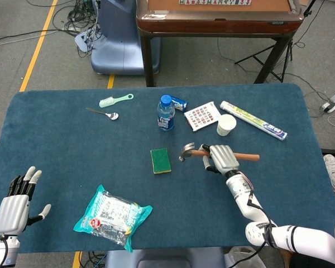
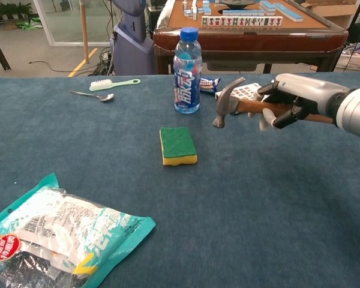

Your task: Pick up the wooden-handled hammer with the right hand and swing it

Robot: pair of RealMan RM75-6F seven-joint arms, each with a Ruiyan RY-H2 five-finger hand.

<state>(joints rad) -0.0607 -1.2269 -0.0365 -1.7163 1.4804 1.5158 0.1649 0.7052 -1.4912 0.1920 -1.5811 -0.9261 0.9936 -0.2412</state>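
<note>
A: Where is the hammer (image 2: 228, 103) located?

B: It is held clear of the table (image 1: 72, 145) by the right robot hand (image 1: 222, 158). The wooden handle is enclosed by the fingers just behind the metal head. In the chest view the head is seen in front of the playing-card box (image 2: 246, 95), to the right of the bottle (image 2: 187, 71).

A: How is the hammer oriented relative to that robot hand?

B: The handle is kept roughly level. The head projects from the robot hand toward the middle of the table, claw uppermost. The free end of the handle extends out of the other side of the grip, toward the table's right edge. In the head view the head is seen just to the right of the sponge (image 1: 161, 160).

A: Is the grip confirmed?

B: Yes. The fingers are wrapped around the handle in both views.

A: What is recorded for the left robot hand (image 1: 14, 204)?

B: It is shown at the near left corner of the table, with fingers spread and nothing held. It is well apart from the hammer.

A: What else is noted on the table?

B: A paper cup (image 1: 226, 124) behind the right robot hand, and a snack bag (image 1: 113, 215) at the near left.
</note>
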